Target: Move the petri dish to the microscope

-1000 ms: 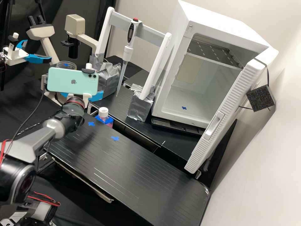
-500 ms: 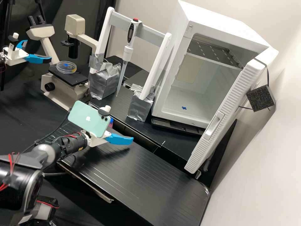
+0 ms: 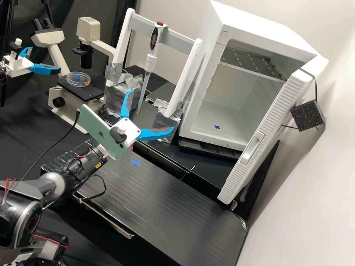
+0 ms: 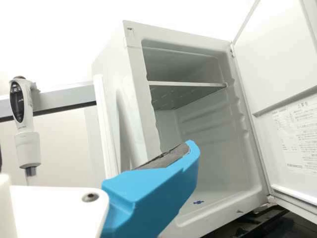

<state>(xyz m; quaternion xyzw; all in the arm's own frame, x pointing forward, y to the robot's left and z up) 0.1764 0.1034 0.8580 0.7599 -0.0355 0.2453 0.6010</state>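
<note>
On the black stage of the beige microscope [image 3: 85, 92], in the high view, rests the clear round petri dish [image 3: 78, 79], flat, with a blue mark and some yellow in it. My gripper [image 3: 152, 109] hangs above the bench to the right of the microscope and nearer the camera, its two blue fingers spread wide with nothing between them. It is well apart from the dish. In the wrist view, the gripper [image 4: 96, 157] has one blue finger in front of the open white incubator [image 4: 198, 124].
A pipette [image 3: 151, 55] hangs on a white stand [image 3: 188, 74] with taped feet, close behind my gripper. The incubator [image 3: 259, 22] has its door swung out at the right. A second gripper [image 3: 44, 68] is at the far left.
The gripper has come away from the microscope stage, moved right over the bench and turned toward the stand and incubator. The dish, partly hidden before, shows on the stage.
</note>
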